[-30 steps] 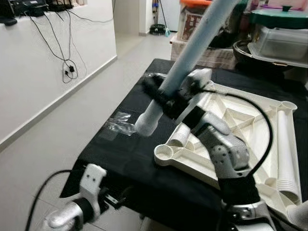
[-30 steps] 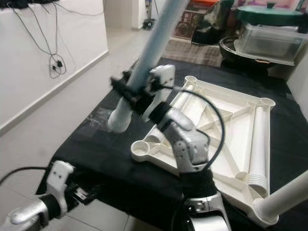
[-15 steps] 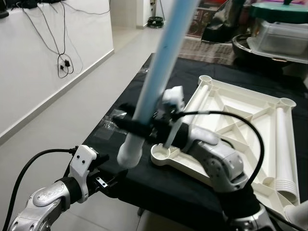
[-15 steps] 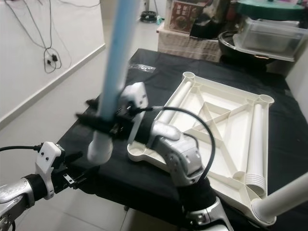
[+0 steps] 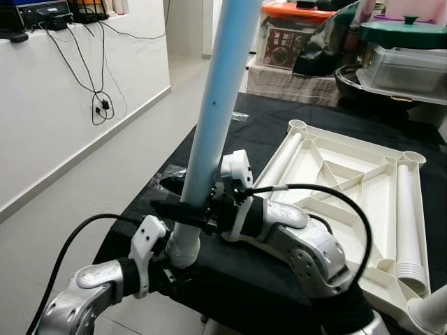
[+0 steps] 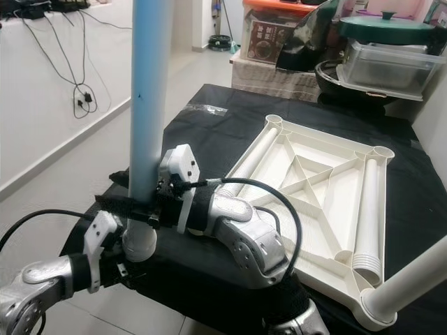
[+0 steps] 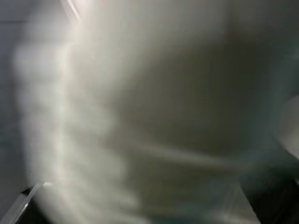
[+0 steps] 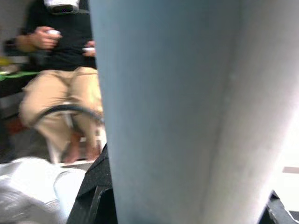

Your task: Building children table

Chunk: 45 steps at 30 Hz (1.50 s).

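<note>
The light blue table leg point(image 5: 216, 105) stands almost upright over the near left corner of the black-covered table. My right gripper point(image 5: 187, 209) is shut on it just above its white ribbed lower end point(image 5: 183, 248). My left gripper point(image 5: 170, 271) sits right beside that end; the left wrist view is a blur of the white ribbed end point(image 7: 140, 116). The white tabletop point(image 5: 360, 143) lies upside down on the table. A white leg point(image 6: 412, 279) stands in its near right corner socket. Two white legs point(image 6: 367, 209) lie inside the frame.
Boxes, a pot and plastic containers point(image 5: 398, 63) crowd the far side of the table. Clear plastic wrap point(image 5: 171, 174) lies near the table's left edge. A white wall with hanging cables point(image 5: 98, 105) runs along the left, past open floor. A seated person point(image 8: 60, 93) faces the table.
The blue leg has swung from a strong tilt to nearly upright and come toward the near left corner. My left arm has risen beside the leg's lower end. The camera has also shifted.
</note>
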Motion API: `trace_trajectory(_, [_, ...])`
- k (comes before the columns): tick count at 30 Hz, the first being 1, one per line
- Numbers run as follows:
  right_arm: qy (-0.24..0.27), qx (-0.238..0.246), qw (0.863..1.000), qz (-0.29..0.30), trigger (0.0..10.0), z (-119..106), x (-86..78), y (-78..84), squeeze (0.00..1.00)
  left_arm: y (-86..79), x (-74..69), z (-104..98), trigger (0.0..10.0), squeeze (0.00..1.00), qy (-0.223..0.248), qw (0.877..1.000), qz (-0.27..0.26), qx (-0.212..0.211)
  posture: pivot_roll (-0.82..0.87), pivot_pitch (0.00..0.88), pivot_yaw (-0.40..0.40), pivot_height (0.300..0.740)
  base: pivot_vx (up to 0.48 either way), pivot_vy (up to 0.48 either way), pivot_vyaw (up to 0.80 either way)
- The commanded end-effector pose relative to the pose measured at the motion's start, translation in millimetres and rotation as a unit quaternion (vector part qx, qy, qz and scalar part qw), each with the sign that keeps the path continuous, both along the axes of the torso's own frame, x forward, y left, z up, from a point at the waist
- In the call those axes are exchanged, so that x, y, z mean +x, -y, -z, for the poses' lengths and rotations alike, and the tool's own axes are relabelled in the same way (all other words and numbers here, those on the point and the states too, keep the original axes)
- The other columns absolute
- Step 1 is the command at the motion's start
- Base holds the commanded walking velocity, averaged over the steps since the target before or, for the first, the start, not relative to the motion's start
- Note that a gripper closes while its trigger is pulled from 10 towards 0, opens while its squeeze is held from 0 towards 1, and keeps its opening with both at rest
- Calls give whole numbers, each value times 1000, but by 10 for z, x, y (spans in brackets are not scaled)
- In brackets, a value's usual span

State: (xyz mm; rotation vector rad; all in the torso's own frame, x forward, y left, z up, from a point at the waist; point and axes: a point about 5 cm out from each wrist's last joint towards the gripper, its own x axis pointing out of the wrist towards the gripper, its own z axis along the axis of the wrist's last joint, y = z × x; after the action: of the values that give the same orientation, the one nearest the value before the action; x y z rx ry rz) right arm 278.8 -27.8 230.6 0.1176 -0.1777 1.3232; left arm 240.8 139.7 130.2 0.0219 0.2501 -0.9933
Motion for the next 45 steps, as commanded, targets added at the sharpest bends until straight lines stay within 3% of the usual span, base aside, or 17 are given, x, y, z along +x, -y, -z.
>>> trace_trajectory(1, [15, 5, 1000, 17, 10000, -51, 53, -11, 0, 49, -27, 29, 10000, 0, -7, 1000, 14, 0, 61, 0, -50, 740, 0, 0, 0])
trace_trajectory(17, [-2, -13, 999, -37, 10000, 70, -91, -59, 0, -118, 47, -106, 10000, 0, 38, 999, -22, 22, 66, 0, -65, 740, 0, 0, 0])
trace_trajectory(34, [-25, -12, 997, -69, 10000, 108, -173, -118, 0, 34, 121, -241, 10000, 0, 66, 997, 25, 19, 65, 0, -67, 740, 0, 0, 0])
trace_trajectory(35, [-26, -12, 997, -70, 10000, 111, -178, -127, 0, 46, 141, -239, 8902, 0, 67, 997, 30, 23, 61, 0, -63, 740, 0, 0, 0])
trace_trajectory(36, [-26, -12, 997, -70, 10000, 111, -178, -127, 0, 46, 141, -239, 8902, 0, 67, 997, 30, 23, 61, 0, -63, 740, 0, 0, 0])
trace_trajectory(37, [-26, -12, 997, -71, 10000, 111, -179, -133, 0, 51, 157, -235, 2863, 0, 68, 997, 32, 24, 61, 0, -63, 740, 0, 0, 0])
trace_trajectory(38, [-27, -11, 997, -72, 10000, 105, -179, -135, 0, 51, 163, -237, 0, 0, 68, 997, 34, 18, 57, 0, -60, 740, 0, 0, 0])
trace_trajectory(45, [-27, -8, 997, -75, 10000, 88, -188, -131, 0, 54, 121, -258, 0, 0, 80, 995, 56, 6, 54, 0, -53, 740, 0, 0, 0])
